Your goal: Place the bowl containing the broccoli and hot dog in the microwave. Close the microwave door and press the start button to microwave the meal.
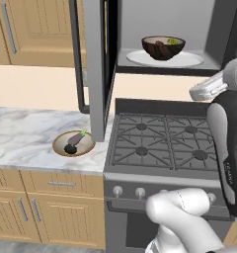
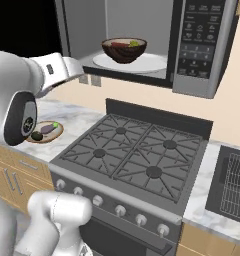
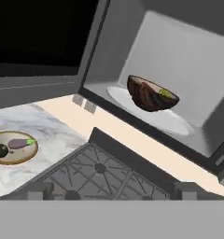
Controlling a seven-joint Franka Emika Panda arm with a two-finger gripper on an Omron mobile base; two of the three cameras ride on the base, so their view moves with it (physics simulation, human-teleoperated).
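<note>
The dark-brown bowl [image 1: 162,50] [image 2: 123,52] [image 3: 146,95] stands on the white turntable plate [image 1: 190,60] [image 2: 153,64] [image 3: 175,123] inside the grey microwave [image 2: 199,80]. In it lie the yellow-green broccoli [image 1: 175,42] [image 2: 135,43] [image 3: 166,93] and the reddish hot dog [image 1: 160,43] [image 2: 119,44]. The microwave door [image 1: 94,64] [image 3: 39,42] hangs wide open to the left. My gripper [image 3: 113,192] is open, empty, and well back from the cavity, to its lower left above the stove's left edge.
A light-tan bowl with an eggplant [image 1: 73,143] [image 2: 45,131] [image 3: 13,147] sits on the marble counter [image 1: 26,133] under the open door. The gas stove [image 1: 160,143] [image 2: 132,150] lies below the microwave. The keypad [image 2: 201,37] is on its right side.
</note>
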